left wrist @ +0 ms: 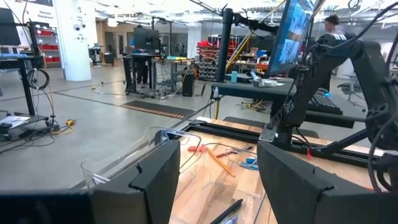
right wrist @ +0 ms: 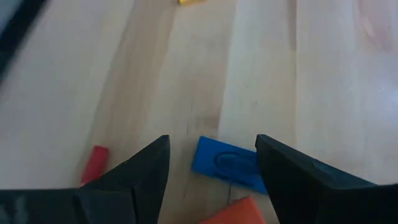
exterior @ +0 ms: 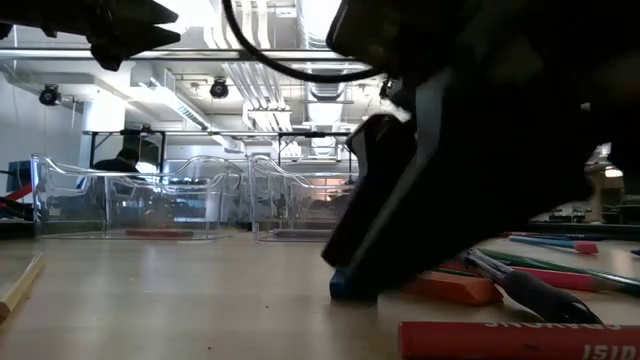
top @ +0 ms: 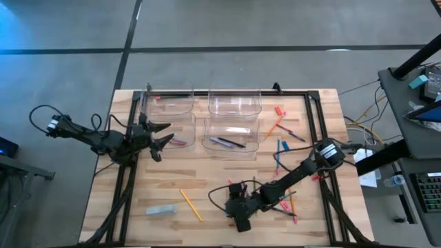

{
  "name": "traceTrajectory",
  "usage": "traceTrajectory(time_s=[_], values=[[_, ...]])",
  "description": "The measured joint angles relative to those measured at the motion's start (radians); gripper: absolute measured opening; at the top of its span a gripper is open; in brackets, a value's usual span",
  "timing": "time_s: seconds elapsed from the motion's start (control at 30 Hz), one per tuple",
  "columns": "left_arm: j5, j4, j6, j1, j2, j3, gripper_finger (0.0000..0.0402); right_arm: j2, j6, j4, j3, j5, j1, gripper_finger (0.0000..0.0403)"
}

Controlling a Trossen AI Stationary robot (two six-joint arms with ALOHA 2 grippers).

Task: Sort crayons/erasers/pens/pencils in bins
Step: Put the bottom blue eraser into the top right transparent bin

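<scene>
Light wood desk [top: 145, 227] with black rail frame [top: 317, 117]. Grey concrete floor [top: 275, 27] around it. Dark side cart [top: 413, 103] with cables at right. Monitor [left wrist: 295, 31] and workbenches [left wrist: 149, 59] in the room behind; person [left wrist: 329, 23] far back.

blue eraser [right wrist: 225, 163] | flat on table | between open tool fingers

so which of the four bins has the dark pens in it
The front-right bin, nearer the right arm, holds the dark pens. The bin behind it looks empty, and the two left bins show pink-red items and a dark pencil.
</scene>
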Motion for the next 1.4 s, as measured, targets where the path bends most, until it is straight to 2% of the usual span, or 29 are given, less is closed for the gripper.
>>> traceTrajectory(time_s=[0.3,0.43,0.93,1.17,1.4], values=[[0.0,0.004,-0.001,0.0,0.0,0.0,0.0198,0.051,0.003,-0.162,0.083,0.114,0.014,0.0225],[0.0,0.004,-0.001,0.0,0.0,0.0,0.0198,0.05,-0.003,-0.184,0.081,0.139,0.014,0.0207],[0.0,0.011,-0.002,0.0,0.0,0.0,0.0198,0.048,-0.029,-0.19,0.085,0.141,0.012,0.0019],[0.0,0.011,-0.001,0.001,0.0,0.0,0.0198,0.024,-0.09,-0.223,0.131,0.161,0.007,0.0009],[0.0,0.011,0.003,0.001,0.001,0.0,0.0198,-0.097,-0.162,-0.231,0.141,0.158,0.008,0.0008]])
